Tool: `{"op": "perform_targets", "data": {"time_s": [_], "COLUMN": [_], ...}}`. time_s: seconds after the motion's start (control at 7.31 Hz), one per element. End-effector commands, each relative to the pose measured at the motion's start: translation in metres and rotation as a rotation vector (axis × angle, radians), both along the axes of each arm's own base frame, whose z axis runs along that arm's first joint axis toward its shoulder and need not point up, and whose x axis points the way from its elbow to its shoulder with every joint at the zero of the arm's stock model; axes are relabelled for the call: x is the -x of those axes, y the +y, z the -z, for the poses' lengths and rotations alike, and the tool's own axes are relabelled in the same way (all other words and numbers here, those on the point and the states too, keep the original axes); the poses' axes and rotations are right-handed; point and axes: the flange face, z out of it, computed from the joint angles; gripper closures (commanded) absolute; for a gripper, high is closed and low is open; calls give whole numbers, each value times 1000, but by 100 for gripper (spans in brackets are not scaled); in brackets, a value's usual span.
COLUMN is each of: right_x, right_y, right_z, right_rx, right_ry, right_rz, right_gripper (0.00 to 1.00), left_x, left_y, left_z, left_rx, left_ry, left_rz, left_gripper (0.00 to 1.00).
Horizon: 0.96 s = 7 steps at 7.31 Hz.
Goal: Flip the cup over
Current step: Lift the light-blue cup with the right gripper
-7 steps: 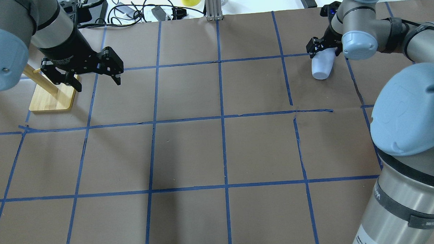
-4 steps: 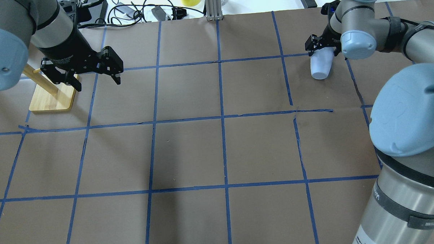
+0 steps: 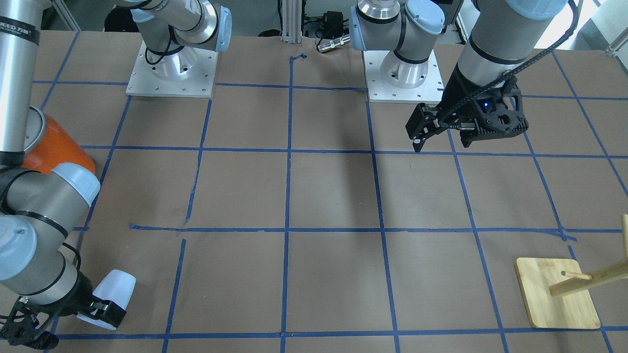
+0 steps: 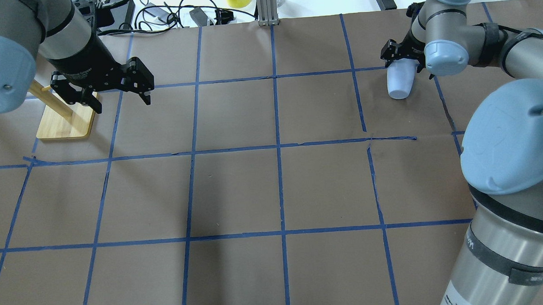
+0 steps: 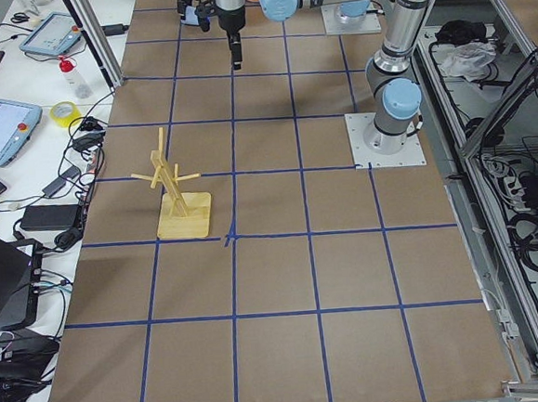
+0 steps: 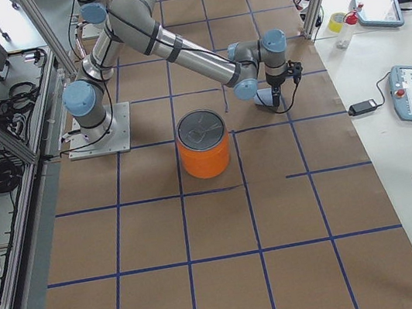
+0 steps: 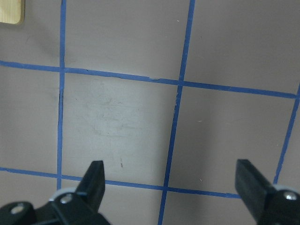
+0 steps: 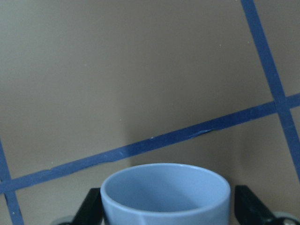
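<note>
A table (image 4: 237,194) covered in brown paper with a blue tape grid, and a cup (image 4: 398,82) at its far right.
Nearest the robot's side, the left end effector (image 4: 123,106) hangs above the table with its fingers spread wide and nothing between them. An orange can (image 6: 204,148) with a silver lid stands on the right side. Farther out, a wooden stand (image 4: 65,123) sits on the left. On the right, the right end effector (image 4: 403,61) has its fingers open around the cup's sides near the rim. The cup is tilted, base toward the robot; whether it touches the table I cannot tell.
</note>
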Motion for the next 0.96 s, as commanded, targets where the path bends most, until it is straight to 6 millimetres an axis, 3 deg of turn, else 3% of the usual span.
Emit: {"op": "perform_targets", "data": {"time_s": [0.0,0.14,0.41,0.55,0.68,0.82], "right_x": [0,-1,-14,-42,-99,-169], "right_y": [0,-1,-3,0,11,29], "right_z": [9,5,-13,-41,-50,-51], "right_rx": [-9,-1,23,65,42,18], "right_ry": [-6,-16,-51,-4,6,64], "right_rz": [7,3,-73,-284,-434,-572], "right_gripper": [19,51,62,63,70,74], "left_x": [-1,-1,1,0,1,1], "left_y": [0,6,8,8,7,7], "left_z": [-4,-13,-18,-16,-11,-9], "left_rx": [8,23,29,25,14,12], "left_ry": [-4,-10,1,-4,1,-1], "left_rz": [-1,0,1,0,1,0], "left_gripper": [0,0,0,0,0,0]}}
